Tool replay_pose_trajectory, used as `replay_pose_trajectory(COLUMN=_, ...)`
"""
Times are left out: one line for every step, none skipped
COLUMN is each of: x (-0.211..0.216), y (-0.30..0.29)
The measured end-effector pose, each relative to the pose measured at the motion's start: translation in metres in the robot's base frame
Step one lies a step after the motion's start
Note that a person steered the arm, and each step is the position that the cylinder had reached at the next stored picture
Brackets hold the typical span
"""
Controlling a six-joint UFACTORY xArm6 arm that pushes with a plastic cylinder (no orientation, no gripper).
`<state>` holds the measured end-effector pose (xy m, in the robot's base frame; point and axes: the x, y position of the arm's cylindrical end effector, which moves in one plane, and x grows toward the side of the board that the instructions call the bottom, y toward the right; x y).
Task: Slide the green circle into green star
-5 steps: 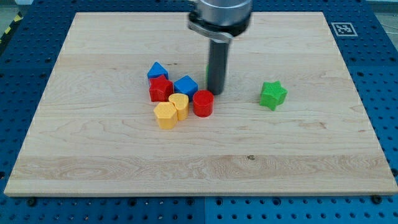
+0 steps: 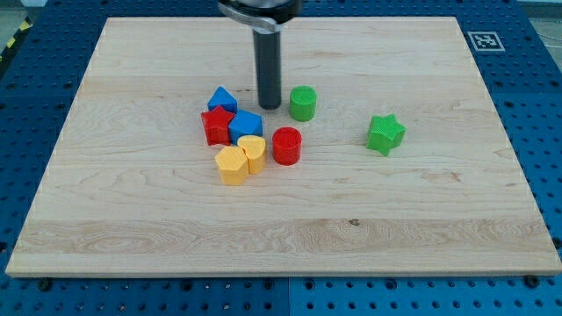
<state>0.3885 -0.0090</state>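
The green circle (image 2: 303, 103) is a short cylinder standing on the wooden board, a little above the board's middle. The green star (image 2: 385, 133) lies to its right and slightly lower, well apart from it. My tip (image 2: 269, 107) rests on the board just left of the green circle, with a small gap between them. It sits between the green circle and the blue blocks.
A cluster lies left of the middle: a blue triangular block (image 2: 222, 98), a red star-like block (image 2: 216, 125), a blue block (image 2: 245, 126), a red cylinder (image 2: 286, 146), and two yellow blocks (image 2: 253, 149) (image 2: 232, 164). A marker tag (image 2: 484, 39) sits at the board's top right.
My tip moved left and a little up, uncovering the green circle it hid before. The red star-like block and the blue block beside it shifted slightly left.
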Motion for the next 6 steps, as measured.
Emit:
replay_pose_trajectory(x=0.0, y=0.025)
replay_pose_trajectory(x=0.001, y=0.044)
replay_pose_trajectory(x=0.01, y=0.062)
replay_pose_trajectory(x=0.025, y=0.08)
replay_pose_trajectory(x=0.031, y=0.089)
replay_pose_trajectory(x=0.031, y=0.089)
